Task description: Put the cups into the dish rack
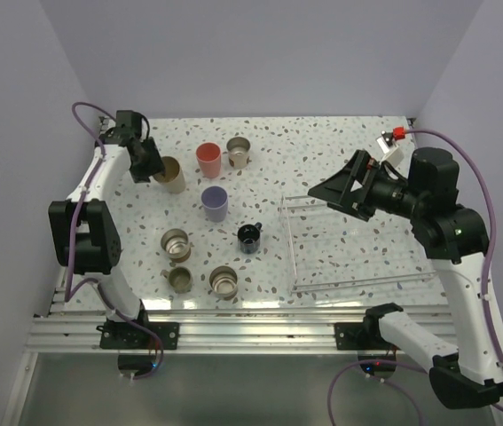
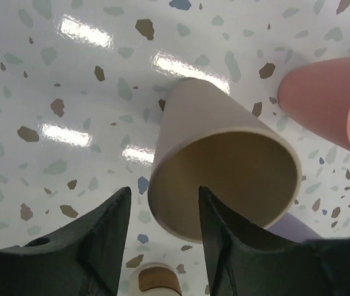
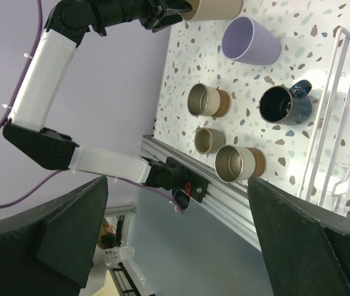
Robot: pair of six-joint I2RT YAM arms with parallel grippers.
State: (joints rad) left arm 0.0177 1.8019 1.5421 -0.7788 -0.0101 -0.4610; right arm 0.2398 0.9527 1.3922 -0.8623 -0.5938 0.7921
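Left tool (image 2: 162, 231) straddling the rim of the beige cup (image 1: 170, 174) at the table's (image 1: 322, 142) far left, fingers spread.
Likely next: pinch, lift, carry to the empty dish rack (image 1: 357, 244). Right tool (image 3: 178, 237) hangs spread wide, holding nothing.

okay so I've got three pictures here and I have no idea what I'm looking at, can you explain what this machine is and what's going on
These are two robot arms bolted at the near edge of a speckled table. One picture looks down from above; the other two come from small cameras on each arm's wrist.

On the table stand eight cups, among them a beige cup, a coral-red cup, a lavender cup, a small black mug and some metal ones. To the right sits a wire dish rack, with no cups in it.

The left gripper is open, one finger inside the beige cup's mouth and one outside. The right gripper is open and holds nothing.
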